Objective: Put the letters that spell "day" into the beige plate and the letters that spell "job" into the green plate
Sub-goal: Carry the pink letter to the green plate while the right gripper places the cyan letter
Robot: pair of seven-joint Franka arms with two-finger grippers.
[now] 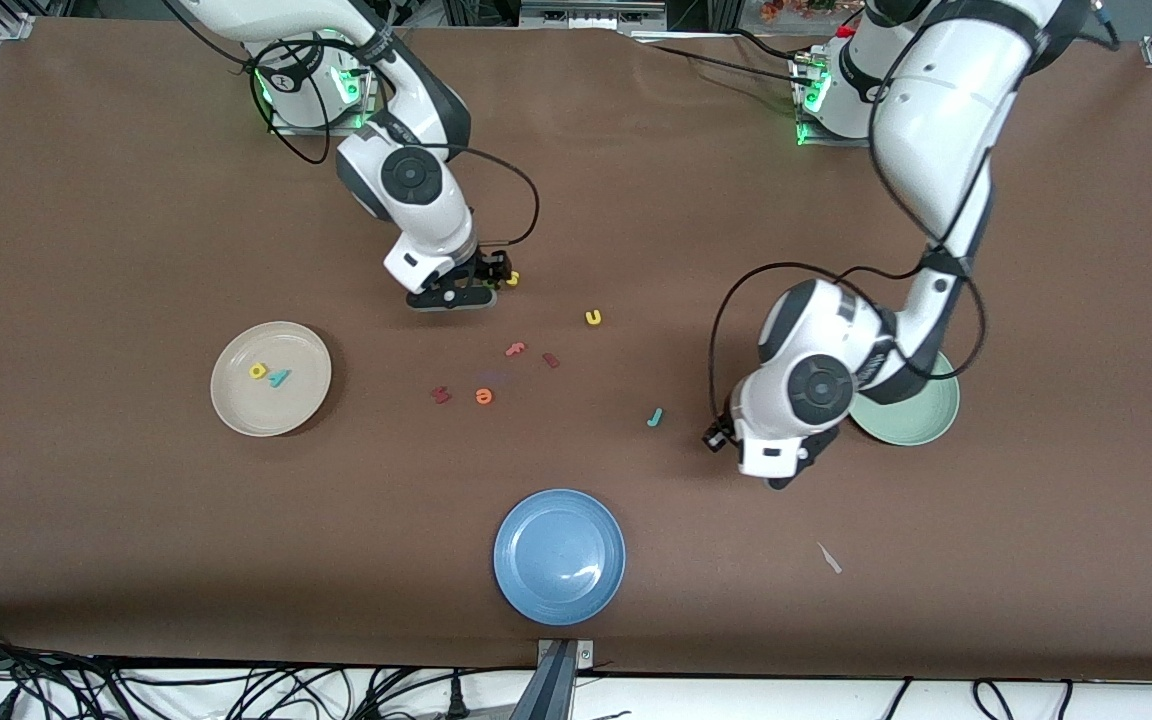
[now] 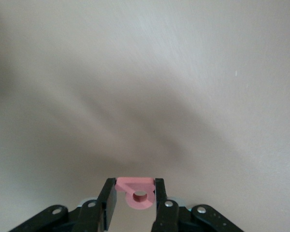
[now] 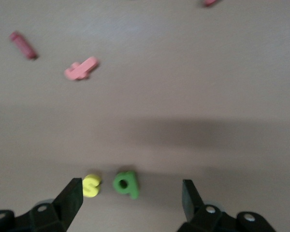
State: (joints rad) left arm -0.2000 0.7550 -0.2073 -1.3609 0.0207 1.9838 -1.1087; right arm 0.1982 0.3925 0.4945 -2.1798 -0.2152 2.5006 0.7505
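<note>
Left gripper [image 2: 135, 198] clamped on salmon-red letter [image 2: 137, 191]

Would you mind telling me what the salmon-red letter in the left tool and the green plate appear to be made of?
The salmon-red letter looks like matte foam: thick, flat-cut edges, no shine. The green plate seems to be smooth plastic or glazed ceramic: even pale colour, clean raised rim; which one is hard to say.

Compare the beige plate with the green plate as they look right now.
The beige plate lies toward the right arm's end of the table; the green plate lies toward the left arm's end. The beige plate is in full view and holds a yellow letter and a teal letter; the green plate is partly covered by the left arm, and no letter shows on its visible part. Both are round, shallow and similar in size.
</note>
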